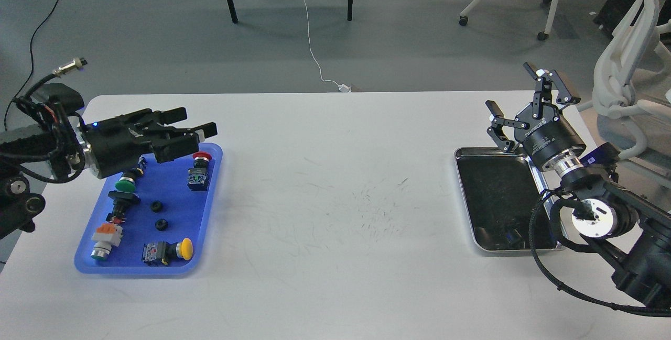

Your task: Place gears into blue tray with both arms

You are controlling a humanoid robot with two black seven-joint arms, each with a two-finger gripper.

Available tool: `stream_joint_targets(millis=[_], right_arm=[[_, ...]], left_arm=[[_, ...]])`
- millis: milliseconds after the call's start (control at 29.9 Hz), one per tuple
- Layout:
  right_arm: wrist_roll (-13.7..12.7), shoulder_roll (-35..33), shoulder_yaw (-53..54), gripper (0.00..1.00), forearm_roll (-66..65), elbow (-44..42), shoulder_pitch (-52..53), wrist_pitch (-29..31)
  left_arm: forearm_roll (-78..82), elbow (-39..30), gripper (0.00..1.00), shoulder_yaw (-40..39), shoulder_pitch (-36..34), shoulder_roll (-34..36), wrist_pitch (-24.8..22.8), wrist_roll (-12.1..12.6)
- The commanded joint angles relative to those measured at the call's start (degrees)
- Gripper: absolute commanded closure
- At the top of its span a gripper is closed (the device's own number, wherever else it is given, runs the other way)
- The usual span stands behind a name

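Two small black gears [156, 206] [161, 223] lie side by side on the floor of the blue tray [175, 193] at the table's left. My left gripper [193, 125] hovers over the tray's far edge, pointing right, open, with nothing between its fingers. My right gripper [516, 94] stands open and empty above the far rim of the silver tray [498, 198] at the right.
The blue tray also holds several push-button switches: red [201, 157], green [125, 184], yellow [183, 249], an orange-and-white one [103, 235] and a black one [119, 201]. A white office chair [629, 83] stands beyond the table's right corner.
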Motion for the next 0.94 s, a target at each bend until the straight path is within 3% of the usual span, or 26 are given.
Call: stream_joint_targets(millis=[0, 134, 268, 368, 401, 535, 903], right_arm=[[0.01, -0.01, -0.24, 0.02, 0.00, 0.00, -0.24, -0.08], [0.01, 0.34, -0.41, 0.02, -1.05, -0.09, -0.50, -0.34], [0.01, 0.60, -0.41, 0.02, -2.63, 0.00, -0.59, -0.43], [0.01, 0.52, -0.41, 0.02, -2.63, 0.00, -0.94, -0.52], [0.01, 0.52, -0.32, 0.02, -2.63, -0.08, -1.03, -0.52], [0.01, 0.60, -0.15, 0.02, -2.63, -0.52, -1.03, -0.61], [0.01, 0.60, -0.24, 0.02, -2.37, 0.87, -2.08, -0.43]], left_arm=[[-26.23, -0.37, 0.02, -0.43, 2.40, -5.21, 4.69, -0.01], [-34.27, -0.37, 0.02, -5.86, 8.81, -12.68, 6.55, -0.01], [-34.63, -0.02, 0.02, -18.24, 18.39, -22.34, 5.68, -0.01], [-36.82, 0.68, 0.02, -25.47, 22.62, -28.07, 2.00, -0.01], [-38.04, 1.38, 0.02, -26.70, 23.41, -29.47, 0.07, 1.17], [-41.65, 4.02, 0.02, -28.47, 24.56, -31.86, -3.47, 5.30], [-43.24, 5.43, 0.02, -29.88, 24.91, -32.83, -4.17, 5.92]])
